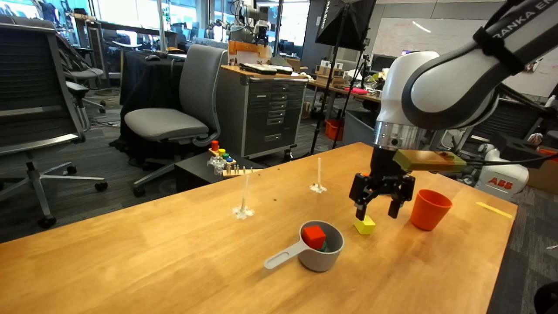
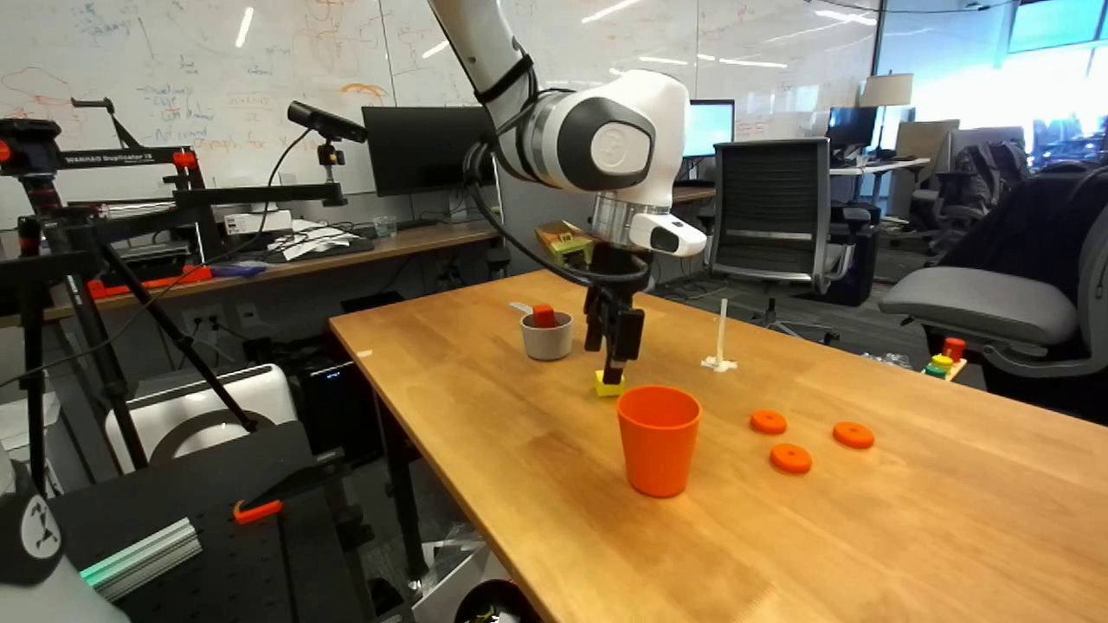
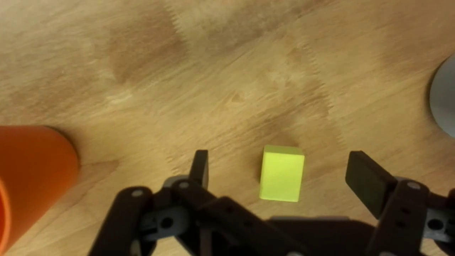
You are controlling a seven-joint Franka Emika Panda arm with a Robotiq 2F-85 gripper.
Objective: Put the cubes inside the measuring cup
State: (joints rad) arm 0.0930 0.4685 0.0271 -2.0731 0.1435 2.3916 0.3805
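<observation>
Nothing is gripped by the claw [image 1: 377, 213], which is spread wide. Within its gap, in the wrist view, the yellow cube [image 3: 282, 176] is framed on the tabletop [image 1: 174, 270]; it is judged light, stiff, hardly fragile, perhaps slick, so 2 opposite sides should be pinched squarely. Farther off, the grey measuring cup [image 1: 320, 262] is seen, with the red cube [image 1: 314, 237] and a mostly hidden green piece [image 1: 323, 247] inside.

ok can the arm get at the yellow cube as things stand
Probably yes: the gripper is open, and the yellow cube shows between its jaws in the wrist view, with nothing visible in the way.
</observation>
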